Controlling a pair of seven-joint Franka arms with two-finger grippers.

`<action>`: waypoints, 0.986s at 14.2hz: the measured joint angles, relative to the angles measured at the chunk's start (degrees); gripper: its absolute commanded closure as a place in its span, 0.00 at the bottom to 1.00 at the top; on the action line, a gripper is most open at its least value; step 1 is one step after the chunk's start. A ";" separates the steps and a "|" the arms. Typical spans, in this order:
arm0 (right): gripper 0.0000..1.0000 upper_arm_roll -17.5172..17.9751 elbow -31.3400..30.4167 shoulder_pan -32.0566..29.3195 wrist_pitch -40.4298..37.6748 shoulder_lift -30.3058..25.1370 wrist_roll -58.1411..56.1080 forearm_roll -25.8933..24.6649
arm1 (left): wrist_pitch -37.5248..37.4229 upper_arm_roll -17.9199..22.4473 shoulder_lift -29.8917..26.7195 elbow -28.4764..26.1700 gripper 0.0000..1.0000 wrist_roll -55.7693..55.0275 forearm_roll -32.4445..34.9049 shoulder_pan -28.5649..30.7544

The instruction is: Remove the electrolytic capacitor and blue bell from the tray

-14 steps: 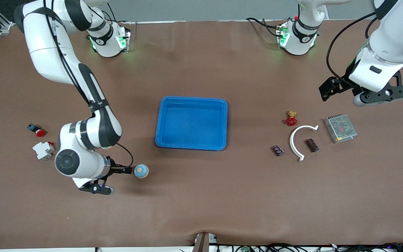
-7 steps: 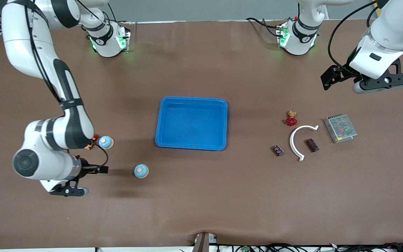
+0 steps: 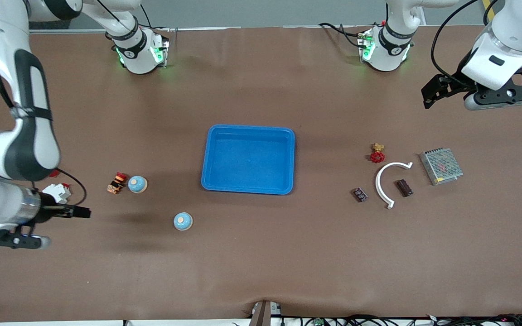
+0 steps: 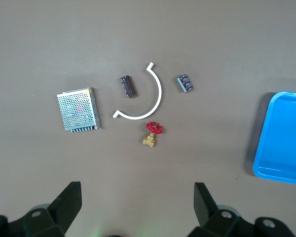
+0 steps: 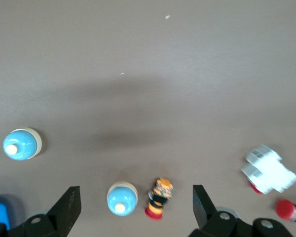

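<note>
Two blue bells lie on the table, one nearer the front camera than the other; both show in the right wrist view. Two dark capacitors lie toward the left arm's end and show in the left wrist view. My right gripper hangs open and empty, high over the table's right-arm end. My left gripper hangs open and empty, high over the left arm's end.
An empty blue tray sits mid-table. A small orange and red part lies beside one bell, with a white breaker close by. A red valve, a white arc and a metal power supply lie near the capacitors.
My right arm swung away from the nearer bell toward its end of the table, uncovering the second bell and the orange part. My left gripper drew back a little toward its base.
</note>
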 measured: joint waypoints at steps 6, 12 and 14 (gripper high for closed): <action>0.00 0.00 -8.73 -1.14 -5.21 -16.74 0.14 0.00 | -0.02 -1.57 -0.02 -0.40 0.00 -0.35 -0.16 0.06; 0.00 0.00 -15.48 -1.62 -6.69 -26.13 0.14 0.00 | -0.02 -5.01 -0.14 -0.41 0.00 -0.36 -0.17 3.21; 0.00 -0.01 -17.72 -1.86 -6.60 -28.66 0.14 0.00 | -0.03 -5.02 -0.26 -0.40 0.00 -0.36 -0.17 3.27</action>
